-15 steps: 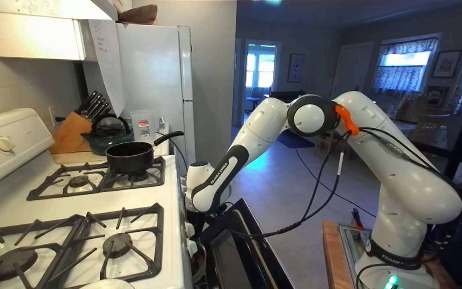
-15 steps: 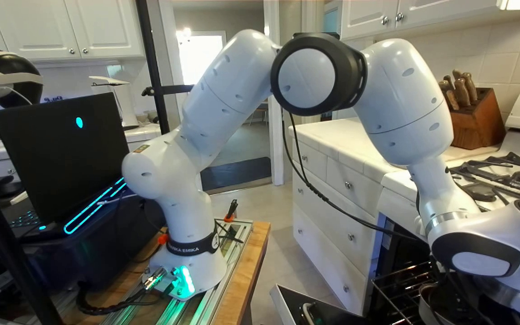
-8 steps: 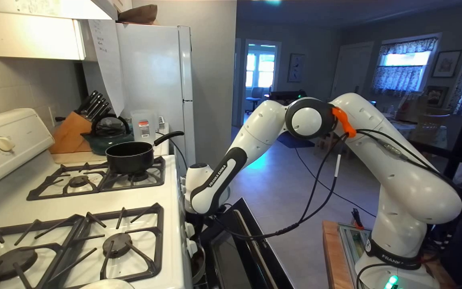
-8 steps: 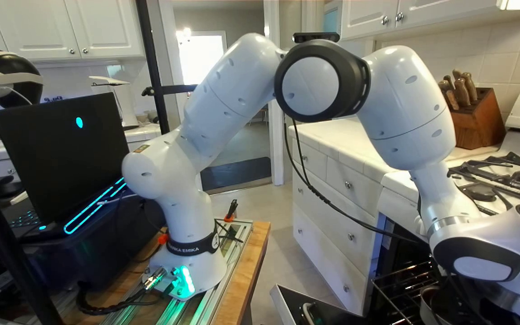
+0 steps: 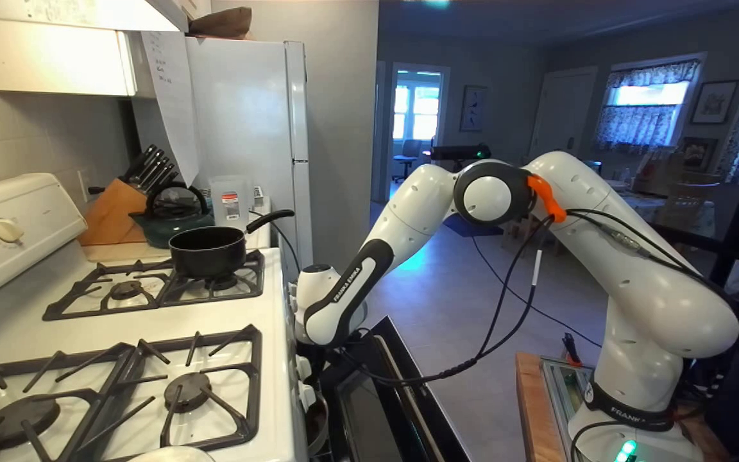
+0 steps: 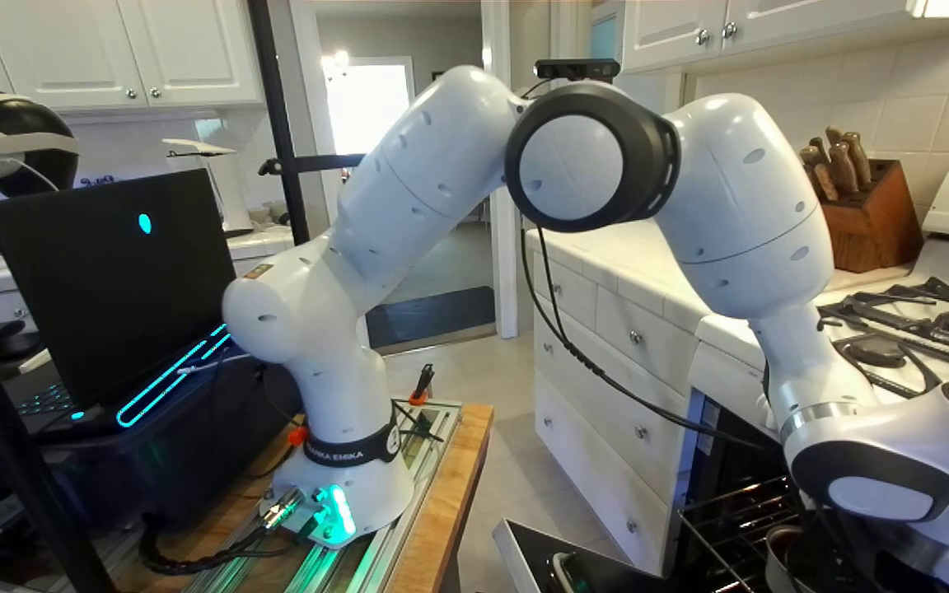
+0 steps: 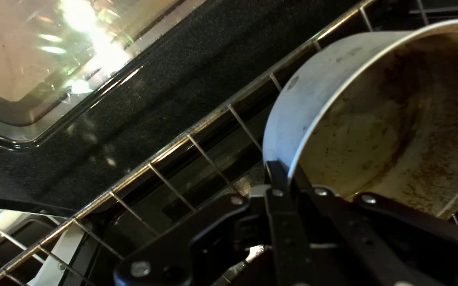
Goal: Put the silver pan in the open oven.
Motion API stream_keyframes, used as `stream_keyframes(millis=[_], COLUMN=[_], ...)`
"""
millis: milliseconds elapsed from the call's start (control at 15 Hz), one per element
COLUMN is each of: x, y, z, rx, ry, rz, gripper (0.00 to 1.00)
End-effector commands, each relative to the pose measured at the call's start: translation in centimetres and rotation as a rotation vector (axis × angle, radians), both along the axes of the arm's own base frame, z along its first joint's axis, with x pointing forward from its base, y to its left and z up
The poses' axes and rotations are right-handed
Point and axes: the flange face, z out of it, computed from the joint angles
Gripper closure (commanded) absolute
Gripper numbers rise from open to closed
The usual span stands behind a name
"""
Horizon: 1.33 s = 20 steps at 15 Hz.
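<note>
Silver pan (image 7: 372,119) over the oven rack (image 7: 189,134), at the mouth of the open oven (image 6: 717,461). Looks tilted in the wrist view; could just be camera angle. Base contact with the wires: can't tell. Gripper (image 7: 288,171) pinching the pan's near wall at the rim, one fingertip (image 7: 277,172) outside, the opposing one inside.

Changed in the last second: not much. Arm elbow (image 5: 488,199) a bit lower in both exterior views, arm wrist (image 6: 874,482) slightly lower too; pan hardly shifted. Reads as a slow lowering onto the rack. Judged late in the task: probably just seating the pan, letting go and backing out, maybe a nudge deeper first. Letting go before the base is down would drop it or tip it. Pan's handle not visible, so its clearance is unknown.

Around: oven door (image 5: 376,410) folded down beside the rack. Control knobs (image 5: 307,396) stick out just beside the arm wrist; easy to bump on the way out. Arm cable (image 5: 446,370) sags over the door, possible snag. Rack wires could catch the pan if it's pushed in. Black saucepan (image 5: 208,252) up on the white gas range (image 5: 222,317), teal kettle (image 5: 164,221) and knife block (image 5: 111,212) past it; none in the way.
</note>
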Motion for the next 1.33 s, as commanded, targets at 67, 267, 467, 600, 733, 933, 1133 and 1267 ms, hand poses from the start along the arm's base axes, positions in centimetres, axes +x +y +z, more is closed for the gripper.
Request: stream_keyframes(millis=[67,267,467,600,733,933,1133,1267], x=[0.89,0.88,0.87,0.79,0.74,0.72,0.58,0.38], y=[-0.23,-0.23,-0.29,-0.42,-0.68,-0.83,-0.69,-0.59], z=[-0.36,-0.36,-0.41,-0.46,-0.54,-0.47,-0.01,0.41], rx=[-0.002,-0.004,-0.016,-0.025,-0.03,-0.034,-0.037,-0.049], ry=[-0.003,-0.002,0.001,0.007,0.01,0.01,0.01,0.02], rz=[0.006,0.007,0.012,0.02,0.017,0.013,0.0,-0.02], gripper=[0.98,0.98,0.91,0.66,0.59,0.38,0.17,0.03])
